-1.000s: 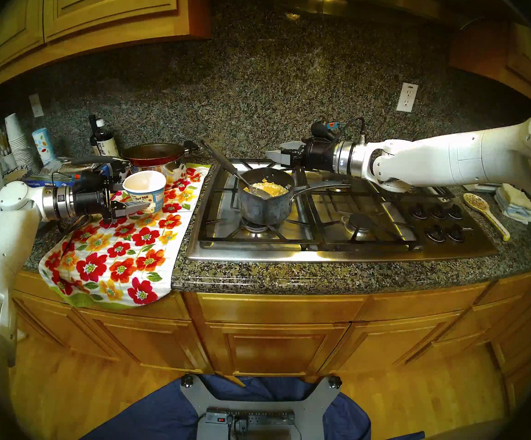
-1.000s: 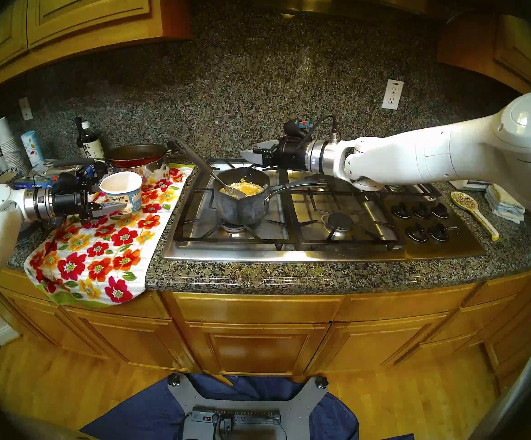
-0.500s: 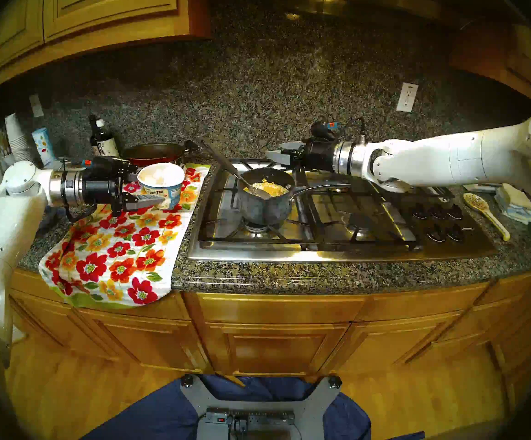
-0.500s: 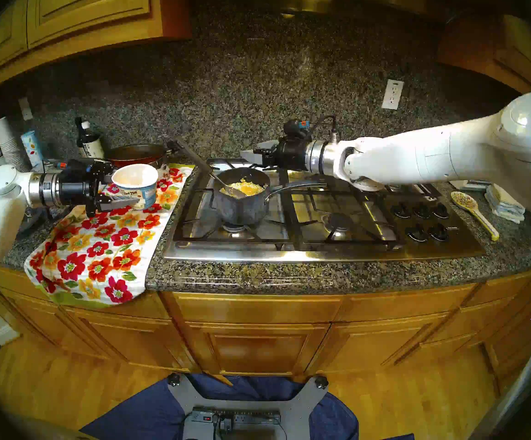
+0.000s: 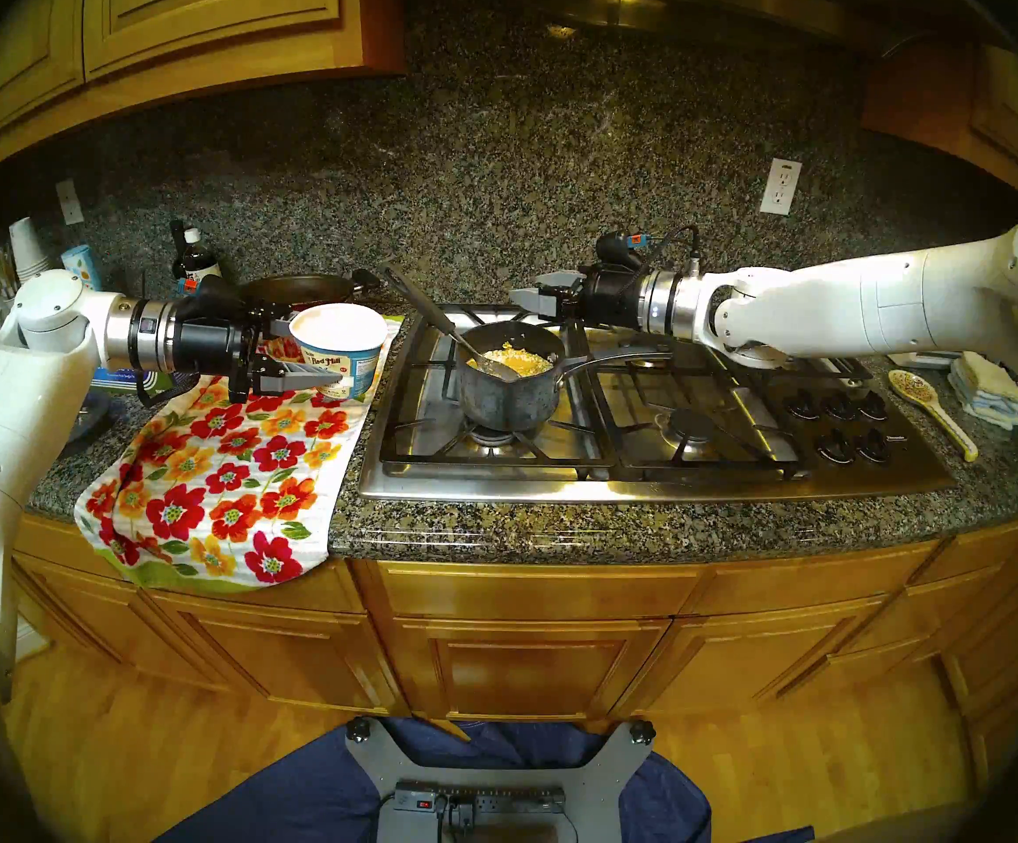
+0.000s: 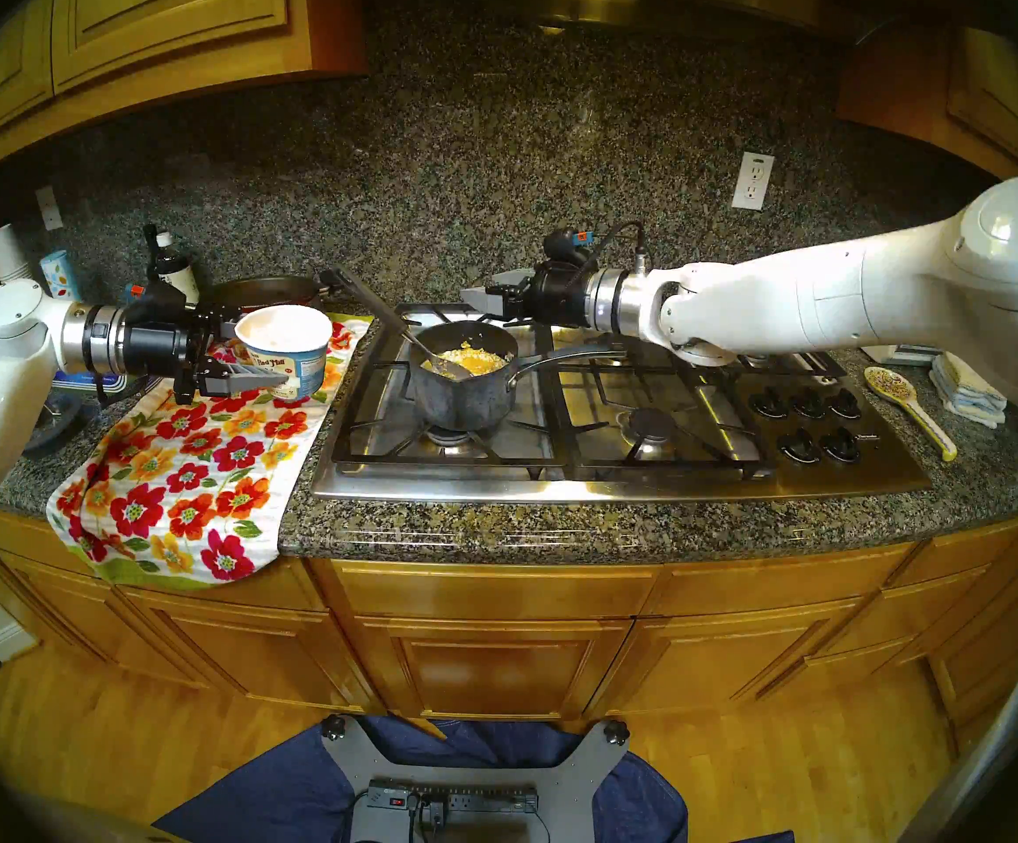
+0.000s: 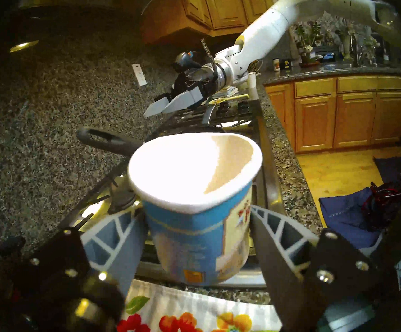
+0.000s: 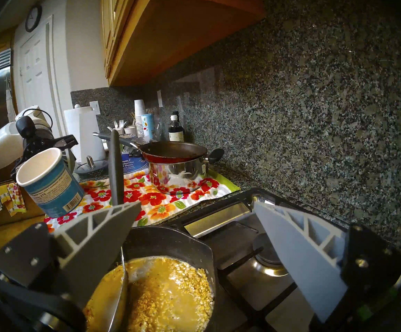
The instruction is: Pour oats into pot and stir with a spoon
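Left gripper: my left gripper (image 7: 196,242) has its two grey ribbed fingers (image 7: 113,247) clamped on the sides of the small white paper cup with the blue label (image 5: 339,349); the rim looks squeezed out of round in the left wrist view.
Cup: I see it held upright in the air above the white dish towel printed with red and orange flowers (image 5: 220,477), just left of the stainless gas cooktop (image 5: 646,452). Its inside reads bright white in the wrist view, and I cannot tell whether anything is left in it.
Right gripper: my right gripper (image 8: 194,231) hangs with its fingers (image 8: 297,250) spread wide and nothing between them, above the back edge of the cooktop, behind the saucepan.
Pot: the small dark grey saucepan with a mottled outside and a long thin silver handle (image 5: 509,379) sits on the front-left burner grate, handle pointing to the right.
Oats: a loose mass of pale tan-yellow flakes (image 8: 168,298) lies inside the saucepan in a cloudy yellowish liquid.
Spoon: the large silver serving spoon with a long black handle (image 5: 433,321) rests in the saucepan, bowl down in the oats, handle leaning over the rim up and to the left. Neither gripper touches it.
Left of stove: a shiny steel pot with a red pan set on top (image 8: 178,166) stands at the back of the towel.
Right of stove: a yellowish speckled ceramic spoon rest (image 5: 929,407) lies on the granite counter (image 5: 616,531) beside the burner knobs.
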